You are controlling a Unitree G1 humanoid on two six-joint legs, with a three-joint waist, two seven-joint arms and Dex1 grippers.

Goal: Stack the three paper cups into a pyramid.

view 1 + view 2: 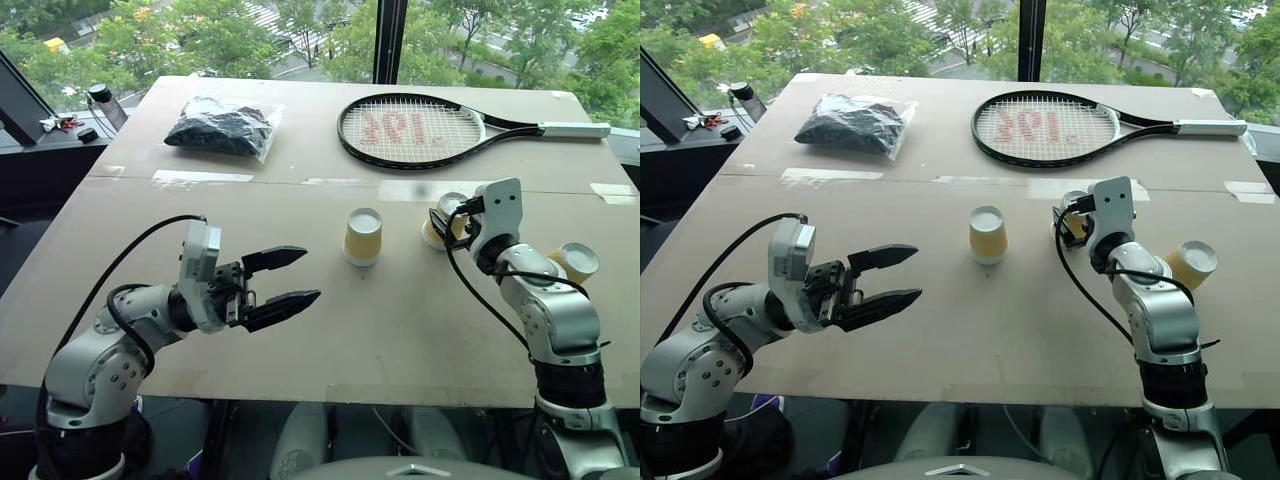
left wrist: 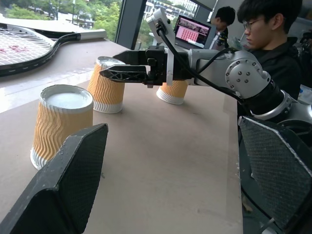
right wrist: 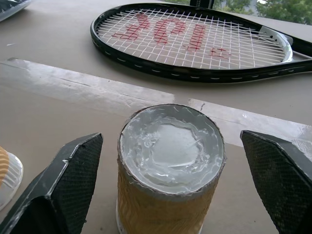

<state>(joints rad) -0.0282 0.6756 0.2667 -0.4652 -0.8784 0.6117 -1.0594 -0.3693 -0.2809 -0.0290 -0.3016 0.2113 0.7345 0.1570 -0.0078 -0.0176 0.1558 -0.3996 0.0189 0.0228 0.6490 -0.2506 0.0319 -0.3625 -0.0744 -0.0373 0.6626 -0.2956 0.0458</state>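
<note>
Three paper cups [image 1: 363,237] stand unstacked; one sits between the right gripper's [image 3: 170,190] spread fingers, racket [image 1: 415,131] beyond, left gripper [image 1: 283,281] also apart.

The three paper cups [image 1: 363,237] have yellow-orange sides with a wavy ribbed pattern and white bases and rims. The racket [image 1: 420,131] has a black frame, white strings marked with a red stencil, and a white grip. The bag [image 1: 222,128] is clear plastic over black contents. The surface [image 1: 330,330] is beige-brown. Both end effectors have black fingers [image 1: 275,260] on silver arms
</note>
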